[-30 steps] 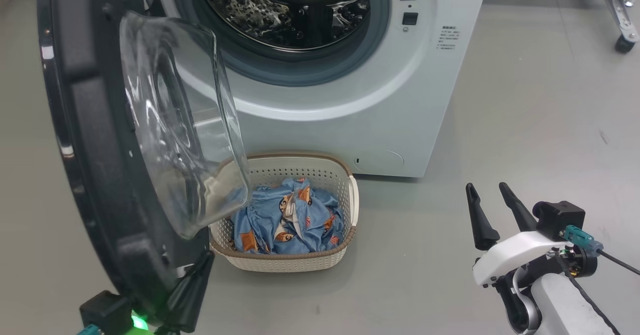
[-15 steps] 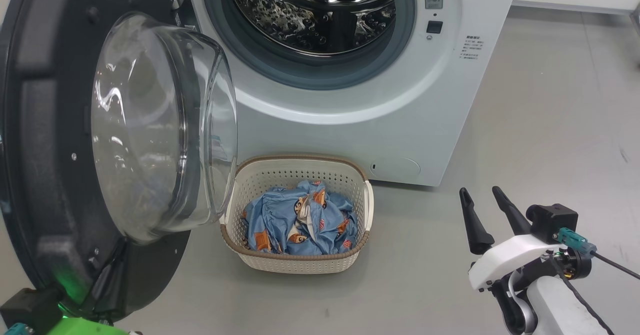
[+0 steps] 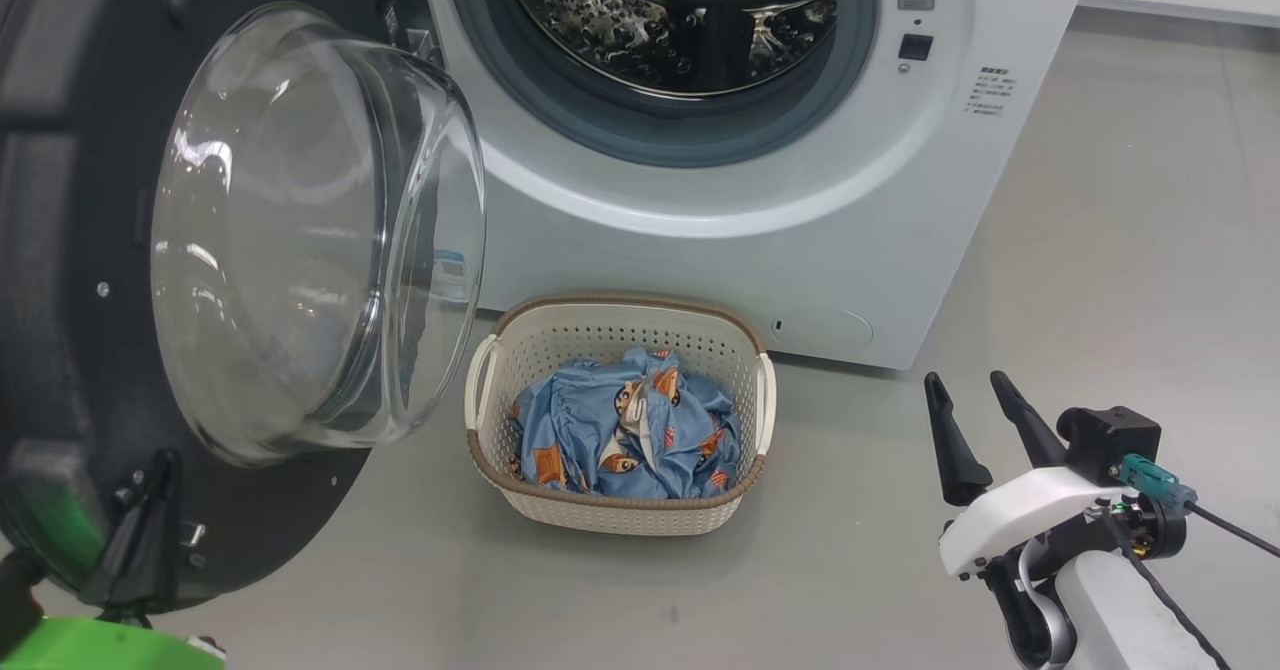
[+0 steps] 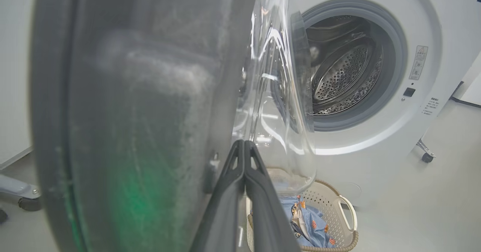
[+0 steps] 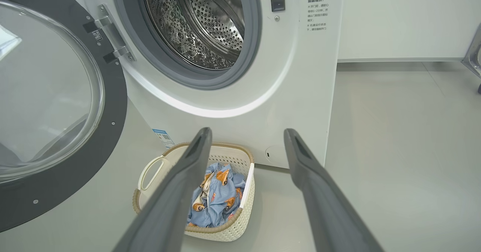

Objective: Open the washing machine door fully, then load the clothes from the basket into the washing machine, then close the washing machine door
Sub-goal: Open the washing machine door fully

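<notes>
Smooth grey floor (image 3: 1100,250) runs back to a plain white wall (image 5: 406,18). At the right edge of the right wrist view, a slanted metal leg (image 5: 474,52) comes down to the floor near that wall. In the left wrist view, a black caster (image 4: 426,157) sits under a metal bracket on the floor, while a grey metal foot (image 4: 17,192) lies low at the left edge, well apart from the caster.

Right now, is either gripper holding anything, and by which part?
Nothing is held. The left gripper is shut with nothing between its fingers, right beside the door. The right gripper is open and empty.
</notes>
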Controlling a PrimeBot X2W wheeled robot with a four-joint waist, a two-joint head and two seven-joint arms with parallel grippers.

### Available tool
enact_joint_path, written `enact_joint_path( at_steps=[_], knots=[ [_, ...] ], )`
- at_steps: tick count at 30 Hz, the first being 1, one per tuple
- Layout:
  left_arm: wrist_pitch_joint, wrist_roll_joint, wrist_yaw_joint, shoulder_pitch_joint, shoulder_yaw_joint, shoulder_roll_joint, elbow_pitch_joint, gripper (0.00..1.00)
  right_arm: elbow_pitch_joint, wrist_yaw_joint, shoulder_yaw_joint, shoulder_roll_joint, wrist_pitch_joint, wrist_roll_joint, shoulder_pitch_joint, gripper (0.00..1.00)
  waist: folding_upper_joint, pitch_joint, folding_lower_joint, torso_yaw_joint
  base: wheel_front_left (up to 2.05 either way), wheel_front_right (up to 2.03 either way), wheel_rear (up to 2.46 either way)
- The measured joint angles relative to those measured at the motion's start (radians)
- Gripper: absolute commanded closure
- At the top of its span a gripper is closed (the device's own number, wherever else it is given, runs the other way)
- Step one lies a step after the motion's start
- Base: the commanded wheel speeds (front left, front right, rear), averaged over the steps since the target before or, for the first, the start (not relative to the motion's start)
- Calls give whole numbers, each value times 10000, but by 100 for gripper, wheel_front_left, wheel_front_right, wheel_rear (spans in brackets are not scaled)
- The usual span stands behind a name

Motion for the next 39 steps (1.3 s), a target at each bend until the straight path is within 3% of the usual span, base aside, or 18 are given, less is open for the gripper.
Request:
enact_joint_path(
  at_steps=[26,35,39],
  knots=[
    [832,-886,-198,-1595,968,1118,1561,100,79,31,58,224,0,-228,-672,0,0,866,0,618,0,0,0],
    [1354,-1168,-366,-2466,1304,1707,2581,100,132,31,109,336,0,-347,-925,0,0,1226,0,659,0,0,0],
    [1515,-959,-470,-2871,1202,2247,2941,100,167,82,115,397,0,-355,-1168,0,0,1389,0,631,0,0,0]
  ],
)
